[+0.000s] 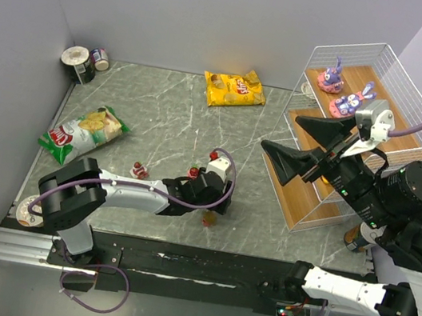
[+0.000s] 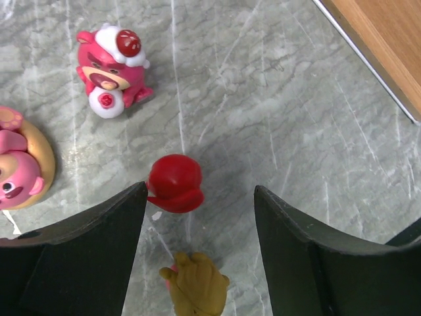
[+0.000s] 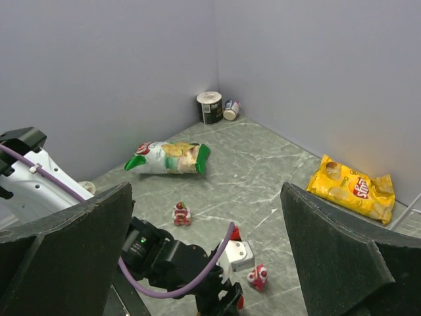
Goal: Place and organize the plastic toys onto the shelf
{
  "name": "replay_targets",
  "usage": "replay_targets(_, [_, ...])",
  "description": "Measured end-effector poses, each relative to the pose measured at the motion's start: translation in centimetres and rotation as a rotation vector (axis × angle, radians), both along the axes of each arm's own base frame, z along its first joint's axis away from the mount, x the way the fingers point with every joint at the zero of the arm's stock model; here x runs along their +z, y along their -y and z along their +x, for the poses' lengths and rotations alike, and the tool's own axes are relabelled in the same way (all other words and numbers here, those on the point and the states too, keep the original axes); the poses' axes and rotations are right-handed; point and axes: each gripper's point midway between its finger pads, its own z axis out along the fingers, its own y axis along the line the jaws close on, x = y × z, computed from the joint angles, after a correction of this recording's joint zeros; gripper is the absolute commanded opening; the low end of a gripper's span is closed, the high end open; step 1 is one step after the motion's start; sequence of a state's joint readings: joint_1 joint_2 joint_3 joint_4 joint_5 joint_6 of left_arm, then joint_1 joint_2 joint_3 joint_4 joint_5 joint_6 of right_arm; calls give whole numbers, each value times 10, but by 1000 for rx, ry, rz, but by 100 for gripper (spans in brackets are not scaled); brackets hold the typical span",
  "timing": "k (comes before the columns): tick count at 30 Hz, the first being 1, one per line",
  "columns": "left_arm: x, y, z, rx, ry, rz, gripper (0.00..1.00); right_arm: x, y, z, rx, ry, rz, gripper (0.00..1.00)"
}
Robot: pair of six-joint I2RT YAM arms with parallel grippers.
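Pick-up step: the left gripper (image 2: 200, 191), low at centre frame, is released, with a red toy (image 2: 174, 183) at its tips and an olive toy (image 2: 196, 286) between the jaws. Which toy it targets is unclear. Next it must close, lift and carry to the shelf (image 1: 302, 196) at right, where the right gripper (image 1: 282, 131) hovers, spread and empty.
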State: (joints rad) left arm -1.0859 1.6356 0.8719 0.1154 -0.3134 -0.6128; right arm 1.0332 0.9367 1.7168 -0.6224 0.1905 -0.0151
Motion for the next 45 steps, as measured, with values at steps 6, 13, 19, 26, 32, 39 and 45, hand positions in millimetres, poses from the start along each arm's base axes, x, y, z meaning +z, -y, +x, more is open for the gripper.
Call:
replay_targets(6, [2,-4,5,25,22,9,73,-2,-4,2,0,-5,-9,100])
replay_targets(13, [4,-6,8,40,37,15,72,-3,-5,3,0,-7,-13,100])
replay_targets(19, [-1,-6,8,40,31,23,71,-4,-6,4,-4,-8,-15,100])
replay_targets(26, [-18,-8,7,38,13,60,70,-4,-6,5,-6,-10,-17,100])
replay_targets(32, [-25,-8,7,37,7,76,67,-4,-6,5,-10,-10,-17,100])
replay_targets(39, [-24,-7,8,34,13,70,62,-2,-5,5,-13,-9,-21,100])
replay_targets(45, [-27,-5,9,31,14,77,59,-2,-4,6,-15,-9,-21,100])
